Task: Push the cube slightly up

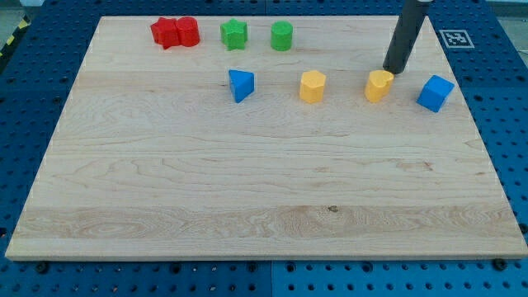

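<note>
Blue cube: it sat on the wooden board near the view's right edge, in the upper part of the board. It was the last block on the right of a loose row of four blocks.
Cube's direction: it was turned so that one corner pointed toward the view's bottom, and its sides ran diagonal to the board edges. Its sides looked about equal, so I could not name a long axis.
Cube's look: bright blue, with a lighter top face and darker side faces. It stood flat on the board and touched no other block.
My tip: the dark rod came down from the view's top and ended just beside the top right of a yellow block, touching it or almost touching it. The tip was up and to the left of the cube, apart from it. The rod is plain and has no jaws, so it held nothing.
Rest of the row: another yellow block in the middle and a blue wedge-like block on the left.
Top row: a red star block touching a red round block, then a green star block and a green cylinder.
Surroundings: a blue perforated table lay around the board.
</note>
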Controlling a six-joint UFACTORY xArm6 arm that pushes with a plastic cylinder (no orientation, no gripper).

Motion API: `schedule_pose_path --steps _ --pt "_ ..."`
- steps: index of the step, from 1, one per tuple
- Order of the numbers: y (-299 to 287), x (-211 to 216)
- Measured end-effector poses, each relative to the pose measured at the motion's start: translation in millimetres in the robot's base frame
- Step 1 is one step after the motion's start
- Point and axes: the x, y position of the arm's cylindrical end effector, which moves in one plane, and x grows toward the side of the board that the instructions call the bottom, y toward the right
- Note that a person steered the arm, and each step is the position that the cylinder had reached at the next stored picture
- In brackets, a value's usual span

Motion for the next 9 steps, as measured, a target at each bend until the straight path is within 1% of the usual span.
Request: schedule_pose_path --steps 1,2,3,4,5,6,9 --pt "1.5 -28.4" --pt "59.1 -23.2" --pt "123.0 41.6" --pt "142.8 89.8" --pt "103.0 101.7" --pt "76.7 107.1" --pt "69.0 113.2"
